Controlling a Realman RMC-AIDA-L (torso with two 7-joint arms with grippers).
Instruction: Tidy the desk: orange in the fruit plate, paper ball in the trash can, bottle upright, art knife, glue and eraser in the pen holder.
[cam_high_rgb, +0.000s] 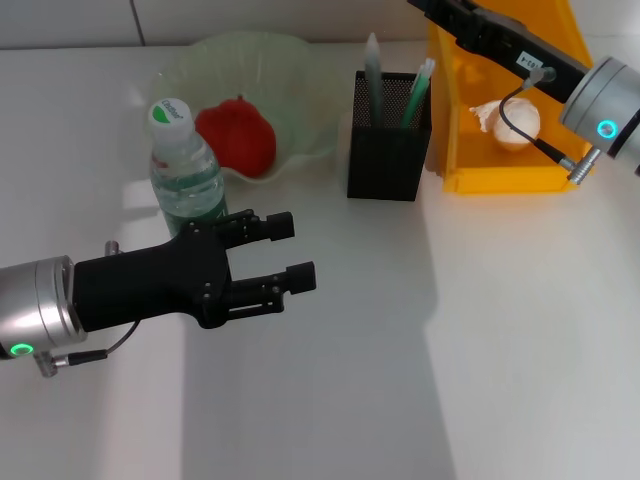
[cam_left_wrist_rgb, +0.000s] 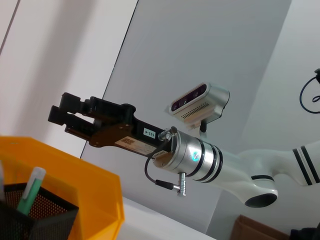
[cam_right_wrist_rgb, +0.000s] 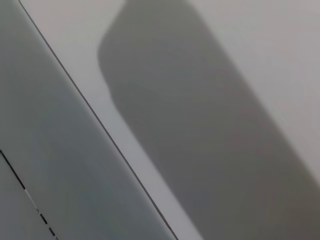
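**Me:** Head view first. The bottle (cam_high_rgb: 184, 165) stands upright on the desk (cam_high_rgb: 420, 380), cap up, at about 10 o'clock from my left gripper (cam_high_rgb: 283, 252) and touching the near rim of the fruit plate (cam_high_rgb: 300, 75). A red fruit (cam_high_rgb: 237, 135), the task's orange I suppose, already lies in that plate. The pen holder (cam_high_rgb: 388, 140) is at 1 o'clock from my left gripper, with 2 tools (cam_high_rgb: 374, 75) standing in it; I cannot tell which they are. The paper ball (cam_high_rgb: 510, 122) sits inside the yellow trash can (cam_high_rgb: 505, 95), at 3 o'clock from the holder.

**Partner:** And your jaws?

**Me:** Left jaws are apart and hold nothing, hovering over bare desk just past the bottle. The right gripper (cam_left_wrist_rgb: 70, 116) shows in the left wrist view, above the trash can (cam_left_wrist_rgb: 75, 175); its jaws look apart and empty too.

**Partner:** So what is the step?

**Me:** By my judgement the bottle is done and nearly everything is in place. I see no eraser loose on the desk, though it may be hidden in the holder. The sound move is to draw my left arm back toward 7 o'clock, passing the bottle without brushing it, since a tall light bottle tips easily.
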